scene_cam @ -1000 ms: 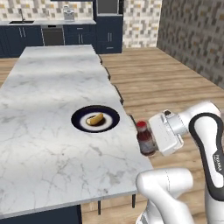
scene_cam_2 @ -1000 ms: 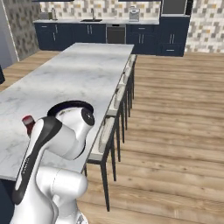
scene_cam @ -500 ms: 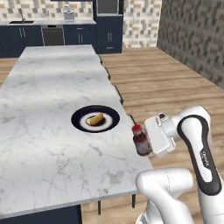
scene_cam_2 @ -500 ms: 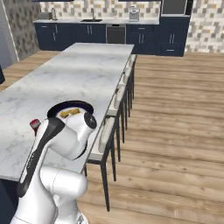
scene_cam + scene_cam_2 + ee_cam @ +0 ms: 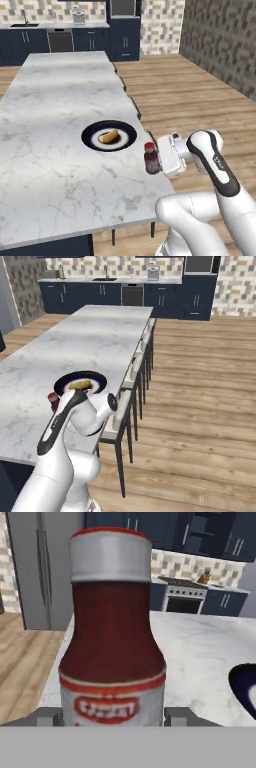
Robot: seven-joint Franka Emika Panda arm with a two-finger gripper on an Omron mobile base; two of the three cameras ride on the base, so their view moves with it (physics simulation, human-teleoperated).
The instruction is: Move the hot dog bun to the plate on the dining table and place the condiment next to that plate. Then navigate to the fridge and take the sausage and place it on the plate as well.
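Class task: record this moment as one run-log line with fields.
end effector: shut on red condiment bottle | bottle: upright at marble table edge, right of dark round plate | bun: on plate

A home kitchen: marble island (image 5: 55, 100), navy cabinets (image 5: 80, 296), fridge (image 5: 40, 567).

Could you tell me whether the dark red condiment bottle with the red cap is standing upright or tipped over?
Upright. The dark red condiment bottle stands cap-up near the white marble table's edge, beside the dark round plate.
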